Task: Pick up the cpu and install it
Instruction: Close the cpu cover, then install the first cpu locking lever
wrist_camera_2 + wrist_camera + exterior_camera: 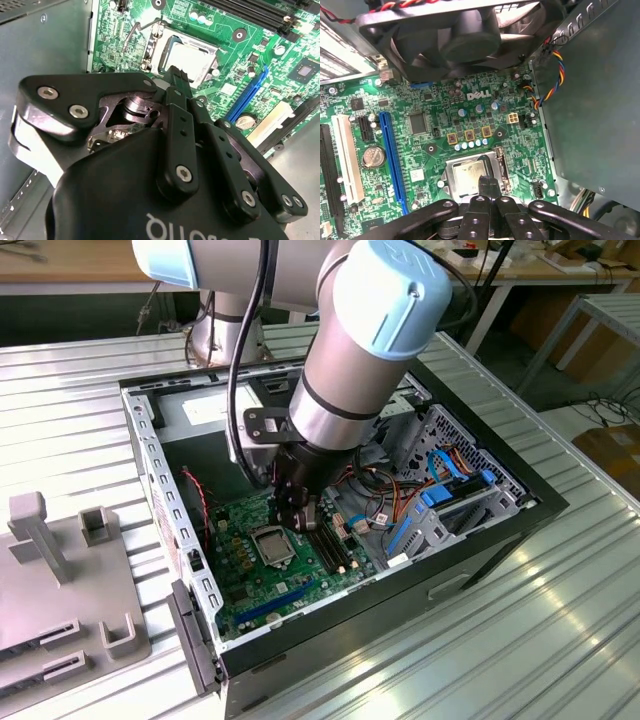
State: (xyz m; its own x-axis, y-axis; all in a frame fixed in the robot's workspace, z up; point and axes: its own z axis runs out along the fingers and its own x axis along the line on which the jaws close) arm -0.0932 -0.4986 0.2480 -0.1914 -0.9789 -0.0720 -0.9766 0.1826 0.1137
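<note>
The cpu [466, 176] is a small silvery square lying flat in its socket on the green motherboard [435, 100], inside the open computer case [400, 585]. It also shows in the second wrist view as the cpu [194, 56] and in the exterior view as the cpu [275, 543]. My gripper [488, 182] hangs just above the cpu's edge, its two black fingers pressed together and shut with nothing between them. The fingertips [172, 75] cover one side of the chip. In the exterior view the gripper [297, 518] stands right beside the socket.
A black fan [445, 35] sits beyond the socket. A blue slot [390, 155], a white slot [347, 160] and long black memory slots [250, 12] line the board. Cables [440, 490] fill the case on the exterior view's right. A grey fixture [60, 580] stands on the exterior view's left.
</note>
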